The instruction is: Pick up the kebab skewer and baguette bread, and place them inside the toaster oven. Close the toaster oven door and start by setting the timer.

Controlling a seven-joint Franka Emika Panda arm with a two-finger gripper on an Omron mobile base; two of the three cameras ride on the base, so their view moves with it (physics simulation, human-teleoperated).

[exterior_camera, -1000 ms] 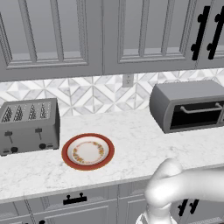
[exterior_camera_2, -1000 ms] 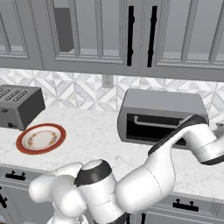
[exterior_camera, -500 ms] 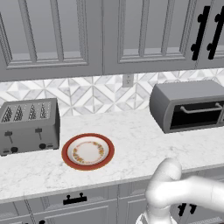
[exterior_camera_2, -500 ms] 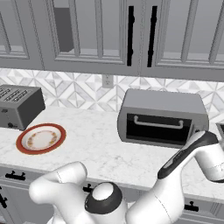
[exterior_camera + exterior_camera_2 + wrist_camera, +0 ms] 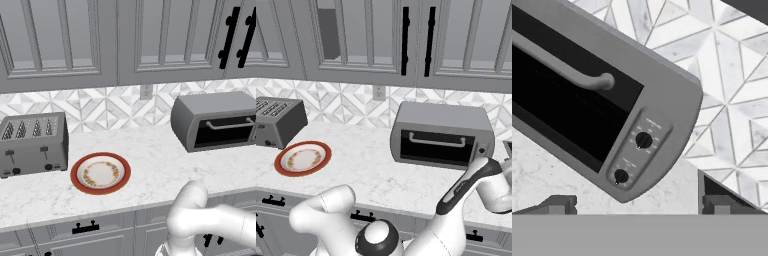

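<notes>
Pincer point(image 5: 637, 205) is standing apart, gripping nothing, facing your toaster oven's point(image 5: 602, 100) two knobs point(image 5: 643, 140); toaster point(image 5: 32, 142) and plate point(image 5: 100, 173) are sitting well left on the desk point(image 5: 150, 160).

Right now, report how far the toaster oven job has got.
Done, as it looks: the wide dark glass toaster oven door sits shut on the grey boxy toaster oven, and the red-rimmed round plate carries no food. Whether the skewer and bread are inside cannot be told through the dark glass. In hand: the open gripper faces the oven's two black knobs, holding nothing. Left: setting the timer.
</notes>
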